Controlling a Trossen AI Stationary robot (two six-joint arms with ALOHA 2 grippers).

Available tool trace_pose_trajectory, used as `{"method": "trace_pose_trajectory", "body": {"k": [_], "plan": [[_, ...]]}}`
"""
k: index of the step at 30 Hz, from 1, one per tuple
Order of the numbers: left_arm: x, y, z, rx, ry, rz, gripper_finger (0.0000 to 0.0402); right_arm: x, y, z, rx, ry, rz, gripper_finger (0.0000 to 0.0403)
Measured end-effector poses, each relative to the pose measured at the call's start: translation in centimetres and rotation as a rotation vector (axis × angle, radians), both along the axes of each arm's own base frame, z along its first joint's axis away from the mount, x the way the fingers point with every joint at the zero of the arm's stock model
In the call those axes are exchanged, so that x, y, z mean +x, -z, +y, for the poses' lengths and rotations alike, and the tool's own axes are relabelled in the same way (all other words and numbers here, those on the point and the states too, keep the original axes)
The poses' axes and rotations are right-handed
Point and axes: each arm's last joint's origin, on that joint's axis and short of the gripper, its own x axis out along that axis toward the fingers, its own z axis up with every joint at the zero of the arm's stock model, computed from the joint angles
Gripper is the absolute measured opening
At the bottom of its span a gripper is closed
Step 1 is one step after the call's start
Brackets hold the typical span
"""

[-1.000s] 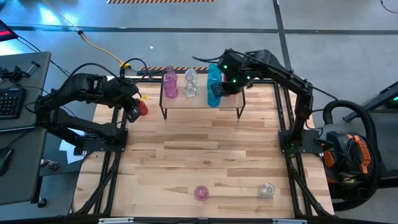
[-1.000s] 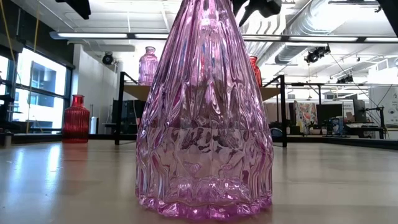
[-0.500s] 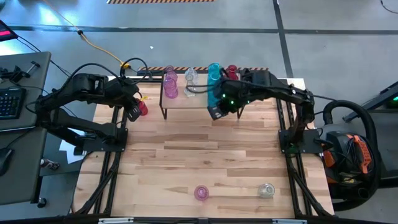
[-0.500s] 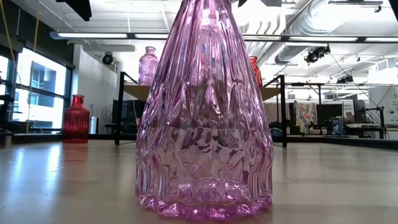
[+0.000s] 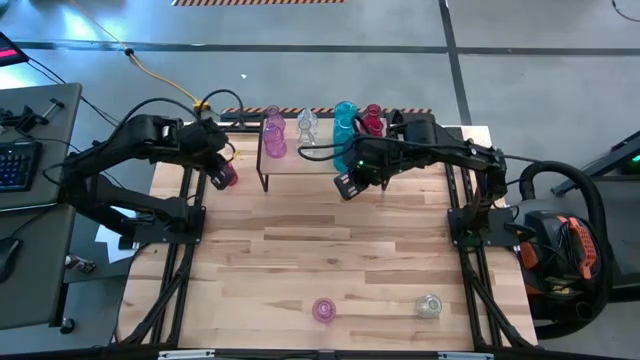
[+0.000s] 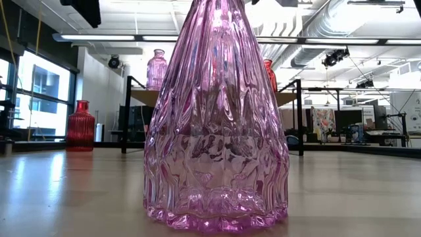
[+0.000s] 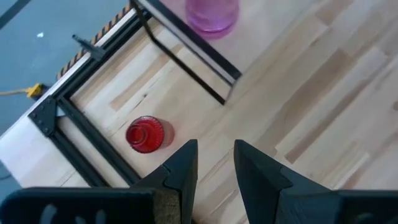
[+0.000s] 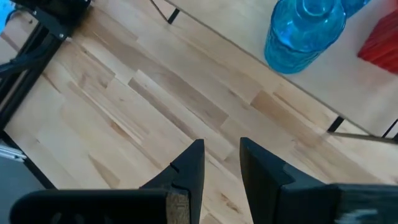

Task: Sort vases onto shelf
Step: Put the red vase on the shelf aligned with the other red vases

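- Left gripper: jaws narrow, a slim gap between them, nothing held. It hangs over the far-left part of the slatted light-wood desk, just beside the shelf's left end.
- Small ribbed red glass vase: stands upright on the desk just ahead of the left jaws, beside the shelf leg, not on the shelf. Judged the next pick for the left arm.
- Right gripper: jaws narrow, gap visible, empty. It sits over the desk just in front of the shelf's right half, clear of the vases.
- Low light-wood shelf on thin black legs: carries about 7 vases in the high view, in front-to-back columns: two translucent pink ribbed vases, two clear glass vases, two teal-blue bulbous vases, second red vase at the right end.
- Still on the desk, near edge, well apart from the shelf: pink conical vase, which fills the low view, and a clear vase to its right.
- Progress, judged: about 7 placed, 3 left (red by the shelf, pink and clear at the near edge). Roughly past half for the vases in view.
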Motion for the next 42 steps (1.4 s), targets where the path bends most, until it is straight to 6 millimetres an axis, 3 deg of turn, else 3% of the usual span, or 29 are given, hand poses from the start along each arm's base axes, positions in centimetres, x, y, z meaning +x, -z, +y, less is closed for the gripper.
{"method": "trace_pose_trajectory", "body": {"k": [10,19,30,42], "plan": [[1.4,1.2,3.2,-0.031,-0.178,0.084,0.0097,0.0,0.0,-0.1,-0.055,-0.126,0.024,0.0083],[1.1,2.2,6.1,-0.057,-0.316,0.146,0.0097,0.0,0.0,-0.7,-0.084,-0.211,0.039,0.0083],[-0.2,9.5,8.2,-0.131,-0.423,0.212,0.0097,0.0,0.0,-1.1,-0.095,-0.226,0.044,0.0083],[-1.5,13.4,9.3,-0.178,-0.510,0.258,0.0097,0.0,0.0,-1.5,-0.099,-0.223,0.046,0.0083]]}}
